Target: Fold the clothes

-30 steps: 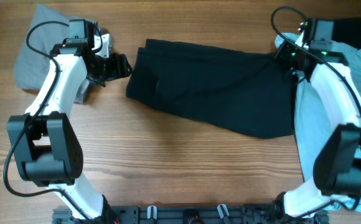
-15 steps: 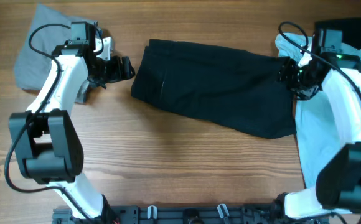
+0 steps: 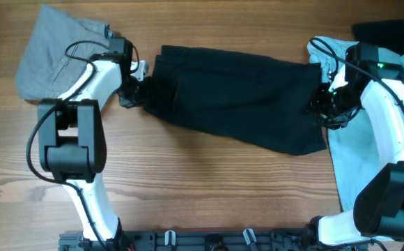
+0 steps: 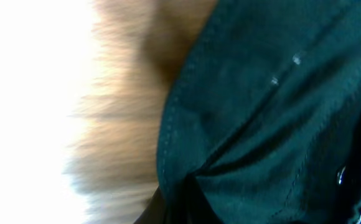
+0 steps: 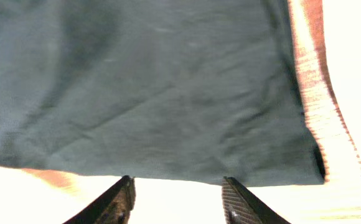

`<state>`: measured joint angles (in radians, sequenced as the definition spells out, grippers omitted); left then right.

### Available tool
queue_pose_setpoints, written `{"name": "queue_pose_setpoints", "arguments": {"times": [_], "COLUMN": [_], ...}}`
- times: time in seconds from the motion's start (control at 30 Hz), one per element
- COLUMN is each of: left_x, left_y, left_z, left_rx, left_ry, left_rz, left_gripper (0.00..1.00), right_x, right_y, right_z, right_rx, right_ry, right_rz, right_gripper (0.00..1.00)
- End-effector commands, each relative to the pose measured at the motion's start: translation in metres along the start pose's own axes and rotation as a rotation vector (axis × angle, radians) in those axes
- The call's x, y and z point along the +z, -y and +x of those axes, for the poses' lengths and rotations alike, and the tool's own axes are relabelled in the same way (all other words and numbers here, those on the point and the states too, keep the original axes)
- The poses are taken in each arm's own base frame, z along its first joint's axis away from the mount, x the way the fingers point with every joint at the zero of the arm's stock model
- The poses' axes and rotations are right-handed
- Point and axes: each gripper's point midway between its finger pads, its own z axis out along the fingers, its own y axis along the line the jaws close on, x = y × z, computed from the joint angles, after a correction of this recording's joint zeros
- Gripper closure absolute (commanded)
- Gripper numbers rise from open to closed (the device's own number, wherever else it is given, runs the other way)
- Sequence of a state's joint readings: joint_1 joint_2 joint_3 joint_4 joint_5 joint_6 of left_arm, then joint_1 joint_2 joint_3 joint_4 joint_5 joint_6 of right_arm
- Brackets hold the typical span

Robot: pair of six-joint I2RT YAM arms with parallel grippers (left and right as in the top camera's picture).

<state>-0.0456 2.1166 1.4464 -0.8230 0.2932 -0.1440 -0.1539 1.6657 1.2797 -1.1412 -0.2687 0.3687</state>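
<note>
The black shorts (image 3: 237, 97) lie spread flat across the middle of the wooden table (image 3: 188, 181). My left gripper (image 3: 141, 93) is at their left edge and shut on it. In the left wrist view the dark fabric (image 4: 274, 106) bunches up right at the jaws. My right gripper (image 3: 322, 106) sits at the shorts' right edge, over the light blue T-shirt (image 3: 359, 153). In the right wrist view it (image 5: 177, 186) is open, fingertips (image 5: 126, 186) apart, with the hem (image 5: 168, 93) just beyond them and nothing held.
Grey shorts (image 3: 49, 49) lie at the far left behind my left arm. Another dark garment (image 3: 390, 31) lies at the far right corner, partly on the T-shirt. Bare wood (image 3: 209, 188) runs along the table's front half.
My left gripper moved right from beside the grey shorts to the black shorts' left edge and closed. My right gripper came forward along the shorts' right edge and opened.
</note>
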Motion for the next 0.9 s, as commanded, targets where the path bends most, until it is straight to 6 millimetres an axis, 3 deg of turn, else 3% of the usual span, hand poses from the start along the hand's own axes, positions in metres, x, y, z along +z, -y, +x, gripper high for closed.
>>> {"name": "queue_pose_setpoints", "arguments": {"times": [0.0,0.03,0.1,0.13,0.17,0.2,0.23,0.27,0.33,0.4,0.43,0.47,0.57,0.63,0.73,0.87], "left_x": [0.004,0.002,-0.001,-0.002,-0.002,-0.002,-0.002,-0.002,-0.003,-0.010,-0.013,-0.015,-0.016,-0.015,-0.003,0.021], "left_y": [-0.062,-0.063,-0.063,-0.062,-0.061,-0.061,-0.061,-0.061,-0.059,-0.054,-0.046,-0.035,-0.016,-0.013,0.003,0.015], "left_z": [0.010,0.011,0.013,0.012,0.012,0.012,0.012,0.012,0.011,0.003,-0.003,-0.009,-0.027,-0.032,-0.029,-0.016], "left_rx": [-0.189,-0.199,-0.203,-0.198,-0.197,-0.196,-0.193,-0.188,-0.151,-0.132,-0.116,-0.068,-0.007,0.025,0.130,0.173], "left_ry": [-0.045,-0.050,-0.052,-0.050,-0.047,-0.047,-0.047,-0.047,-0.046,-0.025,-0.011,0.005,0.070,0.095,0.084,0.021], "left_rz": [-0.128,-0.118,-0.118,-0.118,-0.117,-0.117,-0.117,-0.117,-0.107,-0.088,-0.050,0.011,0.111,0.114,0.127,0.125], "left_gripper": [0.96,0.96,0.96,0.96,0.92,0.79,0.53,0.45,0.36,0.29,0.22,0.15,0.10,0.10,0.11,0.14], "right_x": [0.039,0.055,0.081,0.091,0.097,0.100,0.099,0.096,0.085,0.059,0.038,0.028,0.014,0.020,0.049,0.098], "right_y": [0.004,-0.003,0.010,0.030,0.064,0.082,0.093,0.093,0.080,0.048,0.020,0.008,-0.031,-0.043,-0.046,-0.014], "right_z": [0.027,0.036,0.050,0.055,0.064,0.070,0.070,0.065,0.049,0.020,0.001,-0.008,-0.023,-0.022,-0.010,0.001], "right_rx": [0.038,0.025,0.111,0.179,0.317,0.377,0.429,0.439,0.377,0.218,0.112,0.098,0.017,-0.030,-0.043,0.083], "right_ry": [-0.083,-0.101,-0.108,-0.095,-0.067,-0.055,-0.045,-0.041,-0.039,0.003,0.042,0.065,0.108,0.111,0.071,0.002], "right_rz": [-0.030,-0.081,-0.035,0.052,0.202,0.267,0.290,0.274,0.202,0.088,-0.024,-0.068,-0.234,-0.227,-0.151,0.011], "right_gripper": [0.80,0.79,0.80,0.86,0.95,0.96,0.96,0.96,0.96,0.89,0.72,0.62,0.71,0.75,0.78,0.84]}}
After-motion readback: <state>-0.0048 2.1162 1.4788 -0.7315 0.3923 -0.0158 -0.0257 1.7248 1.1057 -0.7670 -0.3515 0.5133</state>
